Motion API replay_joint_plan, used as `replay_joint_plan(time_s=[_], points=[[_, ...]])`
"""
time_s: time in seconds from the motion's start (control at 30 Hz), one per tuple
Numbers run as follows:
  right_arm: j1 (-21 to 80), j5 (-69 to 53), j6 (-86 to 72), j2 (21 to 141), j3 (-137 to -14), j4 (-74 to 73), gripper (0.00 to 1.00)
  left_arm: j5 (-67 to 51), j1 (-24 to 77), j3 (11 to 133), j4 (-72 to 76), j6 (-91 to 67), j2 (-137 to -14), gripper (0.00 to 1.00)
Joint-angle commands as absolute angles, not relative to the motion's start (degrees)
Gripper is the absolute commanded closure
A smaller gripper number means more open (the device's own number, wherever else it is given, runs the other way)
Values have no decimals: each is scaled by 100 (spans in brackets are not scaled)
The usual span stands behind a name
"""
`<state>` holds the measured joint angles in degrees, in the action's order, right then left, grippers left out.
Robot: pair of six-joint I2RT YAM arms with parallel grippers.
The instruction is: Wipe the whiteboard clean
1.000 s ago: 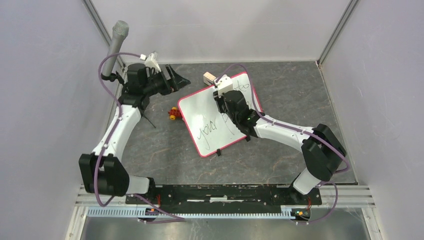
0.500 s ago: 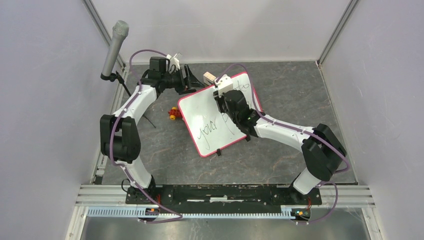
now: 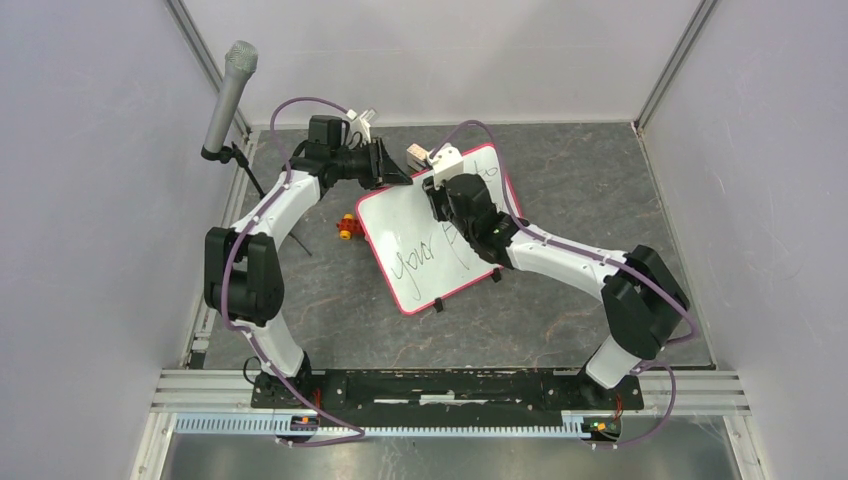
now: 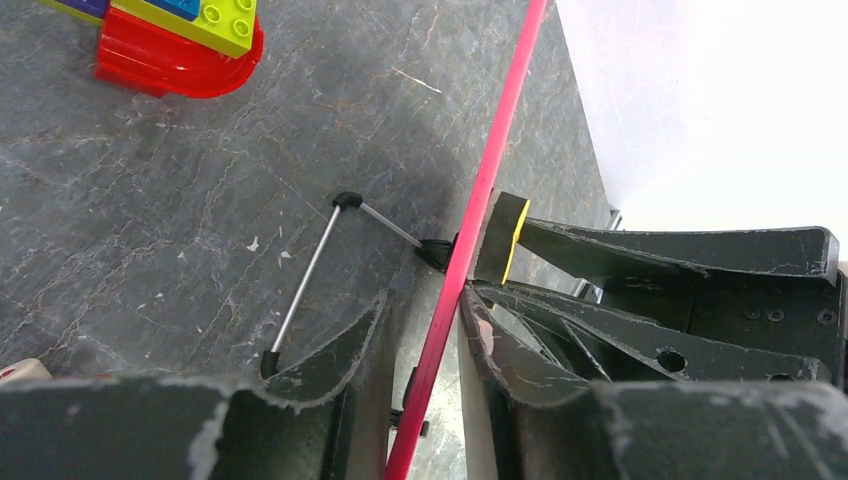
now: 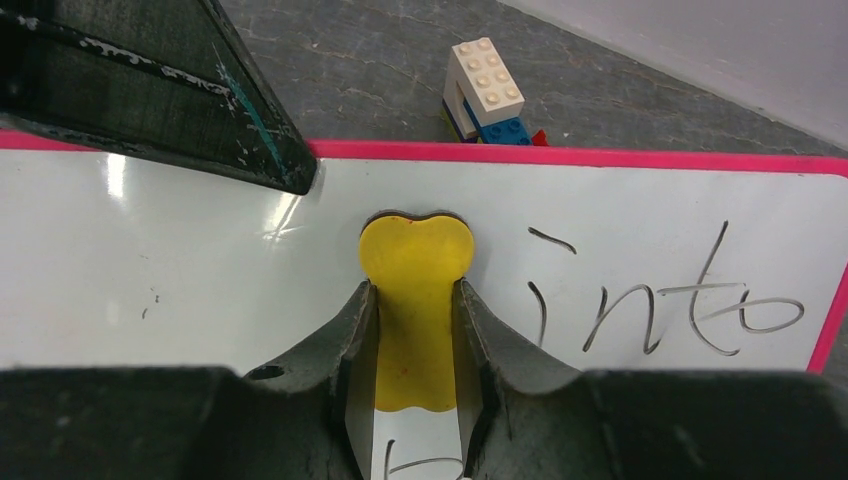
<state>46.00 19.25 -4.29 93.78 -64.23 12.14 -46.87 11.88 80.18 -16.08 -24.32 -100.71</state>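
Right end effector (image 5: 412, 300): clamped on yellow eraser (image 5: 416, 250), laid against the whiteboard (image 3: 400, 215), lying askew mid-worktop (image 3: 600, 180). Left end effector (image 4: 425, 330): apart, straddling the red rim (image 4: 490, 170), seemingly not yet gripping. Likely to shove the board sideways on a wipe if left unclamped, smearing or missing handwriting (image 5: 660, 300).
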Motion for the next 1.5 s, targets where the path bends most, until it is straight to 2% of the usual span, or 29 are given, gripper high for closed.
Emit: replay_joint_plan(time_s=[0.0, 0.17, 0.23, 0.43, 0.5, 0.7, 0.97, 1.17, 1.47], points=[[4648, 1646, -575, 9527, -6807, 1366, 73, -4847, 1195, 7956, -1433, -2085, -9994, 68], [4569, 1670, -789, 9523, -6668, 1412, 73, -4731, 1196, 7946, -1478, -1905, -10015, 73], [4482, 1686, -844, 9423, -6461, 1515, 73, -4593, 1196, 7970, -1590, -1750, -10033, 82], [4033, 1845, -1154, 9158, -5799, 1424, 73, -4380, 1202, 7940, -1635, -1385, -9955, 87], [3899, 1858, -1288, 8959, -5441, 1486, 73, -4179, 1253, 7919, -1655, -1175, -9909, 92], [3964, 1951, -1210, 8676, -5049, 1673, 73, -3736, 1512, 7887, -1809, -595, -9750, 97], [4923, 1894, -879, 9157, -6125, 1659, 73, -3674, 1639, 7760, -1811, -205, -9528, 98], [4681, 1806, -1052, 9538, -6645, 1744, 73, -3516, 1696, 7639, -1731, -198, -9487, 98], [3767, 2180, -1087, 8881, -5217, 1825, 73, -3409, 1714, 7639, -1679, -363, -9474, 98]])
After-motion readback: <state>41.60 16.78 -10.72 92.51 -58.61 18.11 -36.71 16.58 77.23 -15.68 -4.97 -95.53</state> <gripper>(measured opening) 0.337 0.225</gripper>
